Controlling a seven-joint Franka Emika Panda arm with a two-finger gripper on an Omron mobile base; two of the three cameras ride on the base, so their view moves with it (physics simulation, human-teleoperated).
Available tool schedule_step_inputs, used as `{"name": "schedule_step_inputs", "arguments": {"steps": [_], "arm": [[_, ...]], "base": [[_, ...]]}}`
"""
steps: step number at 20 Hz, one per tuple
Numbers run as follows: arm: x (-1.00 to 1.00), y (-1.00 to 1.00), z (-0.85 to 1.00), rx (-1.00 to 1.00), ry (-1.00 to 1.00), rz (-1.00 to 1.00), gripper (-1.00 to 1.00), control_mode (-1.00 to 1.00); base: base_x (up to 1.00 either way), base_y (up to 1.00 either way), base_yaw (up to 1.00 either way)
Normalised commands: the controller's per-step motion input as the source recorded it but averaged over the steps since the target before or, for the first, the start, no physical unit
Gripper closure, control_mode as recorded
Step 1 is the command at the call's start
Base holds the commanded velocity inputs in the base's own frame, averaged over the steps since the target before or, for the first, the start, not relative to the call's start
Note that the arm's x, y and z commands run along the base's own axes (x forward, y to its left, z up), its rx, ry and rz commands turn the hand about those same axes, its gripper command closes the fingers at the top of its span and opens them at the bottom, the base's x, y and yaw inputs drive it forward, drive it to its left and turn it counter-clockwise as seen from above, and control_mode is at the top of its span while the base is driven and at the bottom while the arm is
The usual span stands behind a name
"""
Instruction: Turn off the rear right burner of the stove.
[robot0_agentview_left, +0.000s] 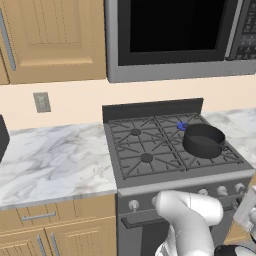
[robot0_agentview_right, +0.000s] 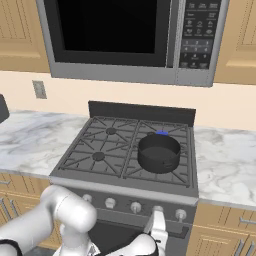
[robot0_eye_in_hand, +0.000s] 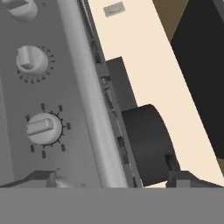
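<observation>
— Knobs on the grey front strip are the nearest things in the hand view: one knob (robot0_eye_in_hand: 43, 128) with a scale of marks around it, and a second knob (robot0_eye_in_hand: 29, 62) further along. Why is the hand so low?

— I think because the burners are controlled from this strip, so the gripper (robot0_agentview_right: 158, 222) must be in front of the stove (robot0_agentview_left: 150, 150), not above it.

— And the jaws?

— Two dark tips show at the bottom of the hand view, wide apart, and part of another knob between them. So they are spread and pinch nothing yet.

— Where is the rear right burner (robot0_agentview_left: 182, 126)?

— At the back right of the grates, with a small blue flame, just behind the dark pot (robot0_agentview_left: 203, 140). The pot stands on the front right grate, so the flame heats nothing.
</observation>
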Motion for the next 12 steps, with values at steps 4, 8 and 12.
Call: {"name": "schedule_step_inputs", "arguments": {"steps": [4,8,12], "arm": [[0.10,0.09,0.00,-0.14,0.00,0.00,-1.00,-1.00],[0.24,0.18,0.00,-0.12,0.00,0.00,-1.00,-1.00],[0.25,0.21,0.00,-0.06,0.00,0.00,-1.00,-1.00]], "base": [[0.00,0.00,0.00],[0.00,0.00,0.00],[0.00,0.00,0.00]]}}
